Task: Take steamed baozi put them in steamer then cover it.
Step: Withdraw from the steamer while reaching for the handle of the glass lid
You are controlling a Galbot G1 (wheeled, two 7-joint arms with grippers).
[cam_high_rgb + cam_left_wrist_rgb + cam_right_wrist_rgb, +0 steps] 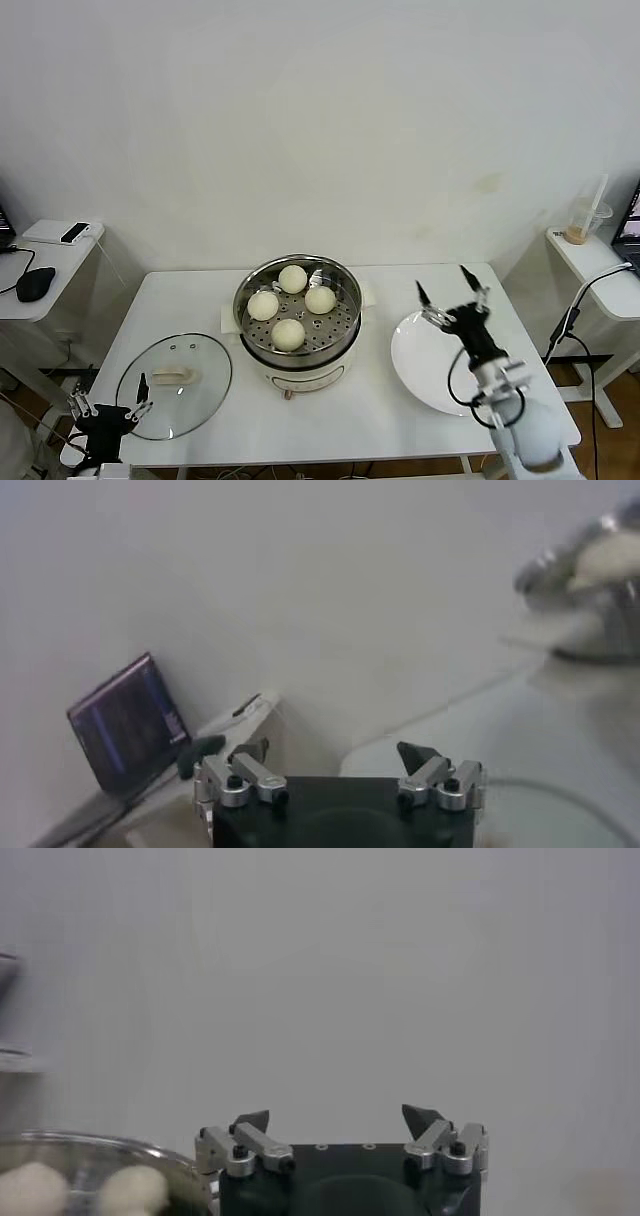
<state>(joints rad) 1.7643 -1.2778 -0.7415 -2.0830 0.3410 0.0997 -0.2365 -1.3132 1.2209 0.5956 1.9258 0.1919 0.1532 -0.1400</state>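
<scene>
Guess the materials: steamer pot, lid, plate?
Steamer: shiny polished metal, likely steel; it mirrors the room, and its base looks like white plastic. Cover: clear glass, since the table shows through it, with a metal rim. Plate: glossy white, ceramic or melamine, can't tell.

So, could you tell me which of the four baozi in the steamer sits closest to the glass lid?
The left baozi; the other three lie farther from the lid.
</scene>
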